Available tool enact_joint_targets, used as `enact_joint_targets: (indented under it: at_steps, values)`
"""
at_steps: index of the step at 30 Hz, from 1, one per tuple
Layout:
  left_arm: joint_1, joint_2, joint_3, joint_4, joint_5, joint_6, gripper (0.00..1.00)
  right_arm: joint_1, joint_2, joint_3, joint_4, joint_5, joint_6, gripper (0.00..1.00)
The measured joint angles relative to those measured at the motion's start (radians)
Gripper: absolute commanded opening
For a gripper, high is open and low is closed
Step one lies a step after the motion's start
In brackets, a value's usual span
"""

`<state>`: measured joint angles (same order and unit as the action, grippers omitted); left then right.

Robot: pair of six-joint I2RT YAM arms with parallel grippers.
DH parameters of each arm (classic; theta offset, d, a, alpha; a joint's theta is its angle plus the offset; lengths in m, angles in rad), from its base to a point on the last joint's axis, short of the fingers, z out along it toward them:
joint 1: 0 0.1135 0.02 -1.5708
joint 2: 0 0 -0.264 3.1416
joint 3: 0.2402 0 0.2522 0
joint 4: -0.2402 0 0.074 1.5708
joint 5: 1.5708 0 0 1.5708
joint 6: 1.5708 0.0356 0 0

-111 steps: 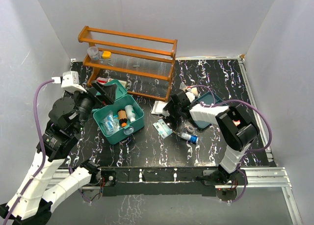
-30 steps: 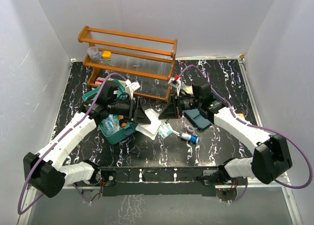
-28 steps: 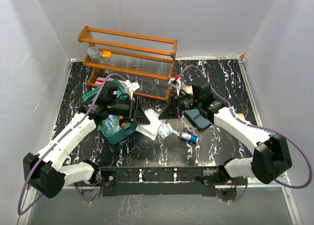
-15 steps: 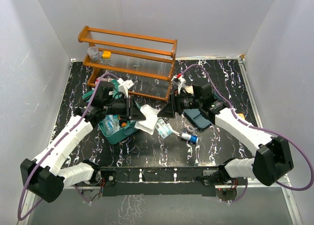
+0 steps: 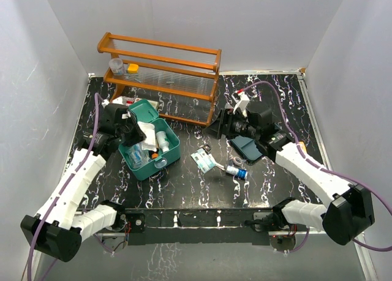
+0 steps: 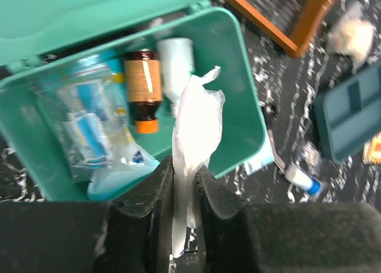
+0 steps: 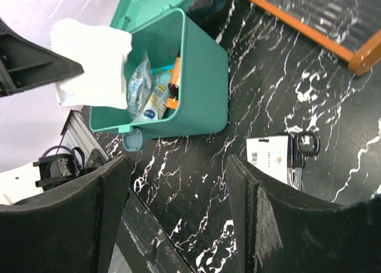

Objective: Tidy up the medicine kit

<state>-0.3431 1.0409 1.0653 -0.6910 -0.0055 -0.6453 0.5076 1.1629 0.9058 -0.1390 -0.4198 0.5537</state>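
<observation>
The medicine kit (image 5: 173, 151) is a teal box that stands open at the left of the table, its lid (image 5: 139, 108) tipped back. My left gripper (image 5: 142, 136) hangs over it, shut on a white packet (image 6: 196, 118) that sticks out past the fingertips above the box (image 6: 244, 106). Inside lie a brown bottle with an orange cap (image 6: 143, 85), a white bottle (image 6: 177, 65) and clear bags (image 6: 89, 130). My right gripper (image 5: 222, 125) is open and empty, to the right of the kit (image 7: 202, 77) and above the table.
A wooden rack (image 5: 162, 73) stands behind the kit. On the table to the kit's right lie a packet with scissors (image 5: 203, 158), a small blue-capped bottle (image 5: 236, 171) and a dark teal tray (image 5: 251, 147) under the right arm.
Both grippers met at the white packet mid-table. The right gripper opened and drew back right, and the left gripper carried the packet left over the kit.
</observation>
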Motion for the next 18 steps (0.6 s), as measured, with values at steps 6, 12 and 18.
enact_joint_targets:
  at_steps: [6, 12, 18]
  values:
    - [0.009, -0.002, -0.010, -0.038, -0.156, -0.033, 0.15, 0.000, 0.017, -0.060, 0.014, 0.002, 0.056, 0.63]
    - [0.027, 0.033, -0.062, -0.039, -0.159, -0.027, 0.15, 0.000, 0.040, -0.067, 0.034, -0.002, 0.081, 0.62]
    - [0.063, 0.061, -0.067, -0.058, -0.183, 0.010, 0.15, 0.000, 0.071, -0.067, 0.046, -0.010, 0.095, 0.62]
